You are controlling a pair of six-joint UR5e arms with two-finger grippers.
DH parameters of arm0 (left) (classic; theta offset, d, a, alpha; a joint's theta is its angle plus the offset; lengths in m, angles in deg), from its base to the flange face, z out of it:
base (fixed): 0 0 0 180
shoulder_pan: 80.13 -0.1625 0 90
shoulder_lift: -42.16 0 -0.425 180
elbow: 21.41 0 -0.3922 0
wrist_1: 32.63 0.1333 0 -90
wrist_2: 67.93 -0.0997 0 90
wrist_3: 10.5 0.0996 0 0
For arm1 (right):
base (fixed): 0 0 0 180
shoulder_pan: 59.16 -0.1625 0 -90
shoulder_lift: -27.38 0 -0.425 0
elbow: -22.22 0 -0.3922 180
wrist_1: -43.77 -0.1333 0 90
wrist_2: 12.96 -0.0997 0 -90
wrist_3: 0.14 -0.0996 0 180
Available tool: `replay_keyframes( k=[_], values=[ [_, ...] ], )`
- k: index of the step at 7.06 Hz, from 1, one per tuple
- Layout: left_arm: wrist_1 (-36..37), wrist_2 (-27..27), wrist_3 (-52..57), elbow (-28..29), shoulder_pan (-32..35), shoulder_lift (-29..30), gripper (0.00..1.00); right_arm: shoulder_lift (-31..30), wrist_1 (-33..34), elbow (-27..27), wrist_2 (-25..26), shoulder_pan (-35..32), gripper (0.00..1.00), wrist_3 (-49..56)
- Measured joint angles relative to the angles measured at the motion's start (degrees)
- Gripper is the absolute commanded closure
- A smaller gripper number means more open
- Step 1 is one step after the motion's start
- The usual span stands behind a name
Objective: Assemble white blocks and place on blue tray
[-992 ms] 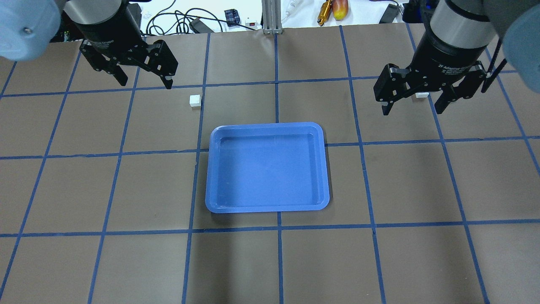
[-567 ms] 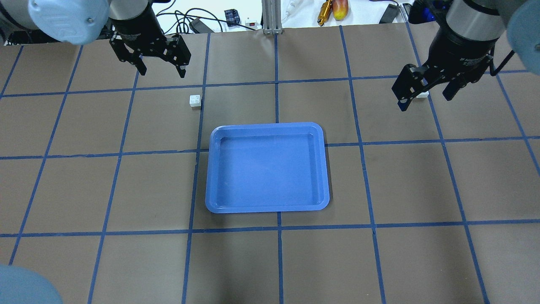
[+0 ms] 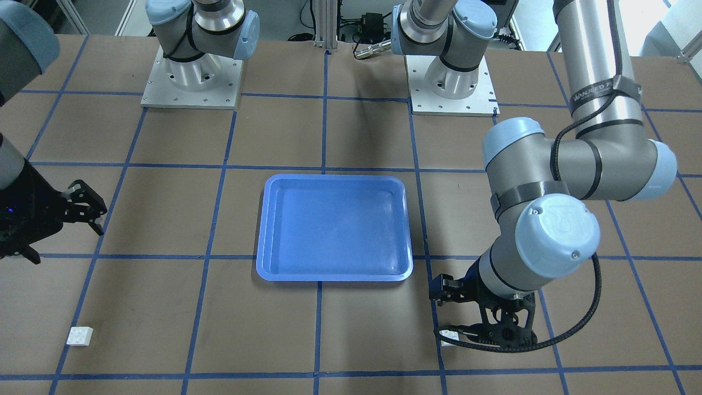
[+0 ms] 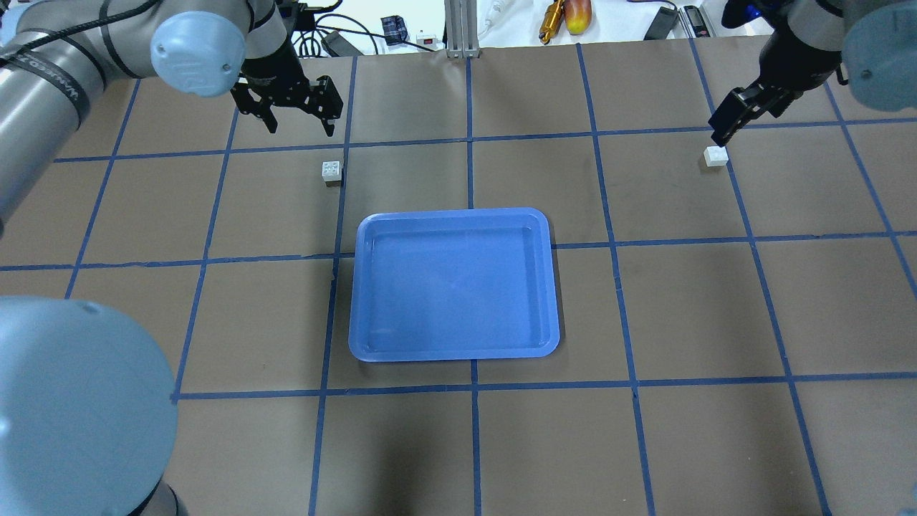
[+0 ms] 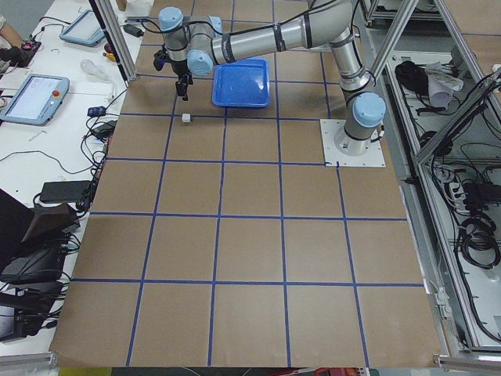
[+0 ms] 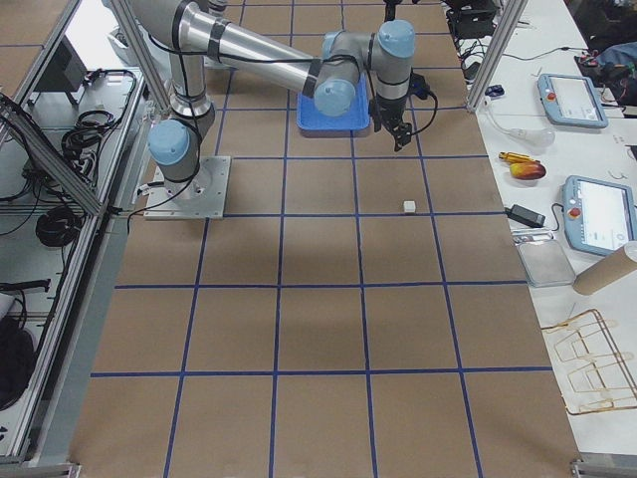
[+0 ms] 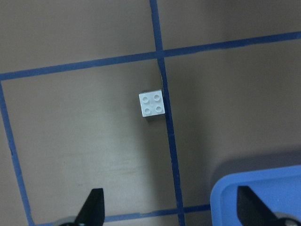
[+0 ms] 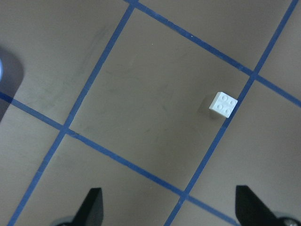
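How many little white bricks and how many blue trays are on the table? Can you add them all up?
Small white square plastic bricks: 2
Shallow blue rectangular plastic tray: 1
Total: 3

In the overhead view, the small white studded plastic brick (image 4: 332,172) at upper left has bare brown paper-covered bench (image 4: 251,322) on every side. The nearest obstacle is the raised rim of the shallow blue plastic tray (image 4: 453,213) at centre, lower right of it and apart. The second white studded brick (image 4: 714,156) at upper right stands equally open. The left tool (image 4: 301,130) and the right tool (image 8: 169,207) hang with fingers spread wide.
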Motion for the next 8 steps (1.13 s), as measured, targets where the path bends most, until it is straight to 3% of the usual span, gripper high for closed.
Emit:
replay_keyframes(
  k=[5,8],
  values=[
    [8.54,-0.60,0.67,-0.35,-0.03,8.87,0.02,9.51,1.85,-0.25,-14.87,8.38,0.00,34.10],
    [8.77,-0.62,0.20,-0.16,-0.05,9.92,0.19,14.38,1.85,-2.70,-18.22,11.52,0.00,46.34]
  ],
)
